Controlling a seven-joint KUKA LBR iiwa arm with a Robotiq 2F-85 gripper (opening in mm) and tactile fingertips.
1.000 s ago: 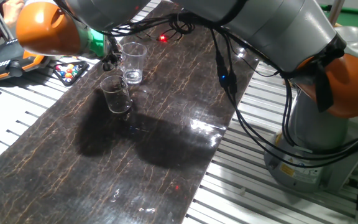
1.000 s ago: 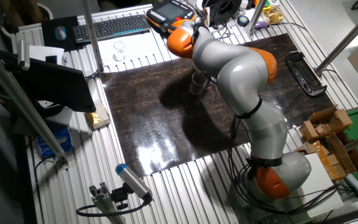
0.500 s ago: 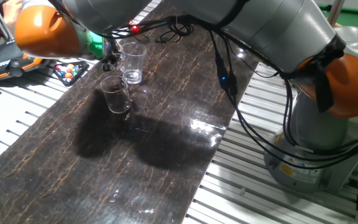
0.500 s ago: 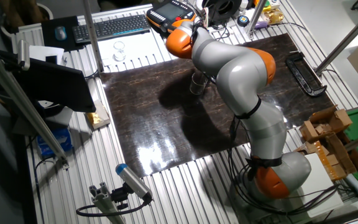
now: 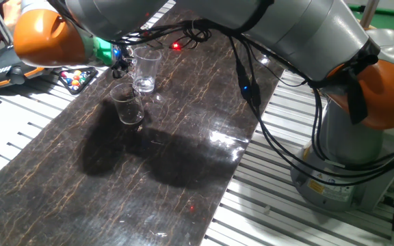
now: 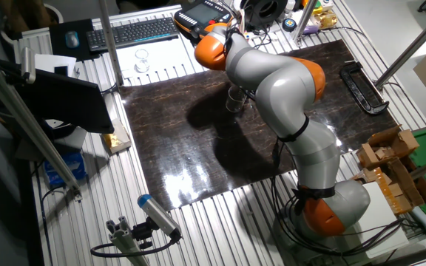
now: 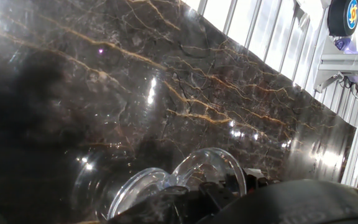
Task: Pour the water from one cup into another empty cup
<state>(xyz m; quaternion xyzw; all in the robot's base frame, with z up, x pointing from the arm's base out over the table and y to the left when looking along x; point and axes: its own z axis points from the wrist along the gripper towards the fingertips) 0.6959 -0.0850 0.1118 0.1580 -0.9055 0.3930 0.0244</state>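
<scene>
Two clear cups stand on the dark marble board (image 5: 183, 157). The nearer one is the straight-sided tumbler (image 5: 128, 104); I cannot make out water in it. Just behind it stands the wide-rimmed tapered cup (image 5: 146, 69), whitish at its base. My gripper (image 5: 120, 63) hangs at the tapered cup's left side, above and behind the tumbler, with its dark fingers too small to read. In the hand view, two glass rims (image 7: 143, 186) (image 7: 211, 167) show at the bottom edge, against the dark hand. In the other fixed view the arm hides all but one cup (image 6: 234, 100).
A tray of coloured balls (image 5: 78, 77) and a teach pendant (image 5: 9, 68) lie left of the board. Black cables (image 5: 246, 82) hang from the arm over the board's right side. A keyboard (image 6: 133, 31) and a small glass (image 6: 142, 60) sit behind the board.
The orange arm link has drifted slightly left; the gripper has not moved. Both cups stand where they were.
</scene>
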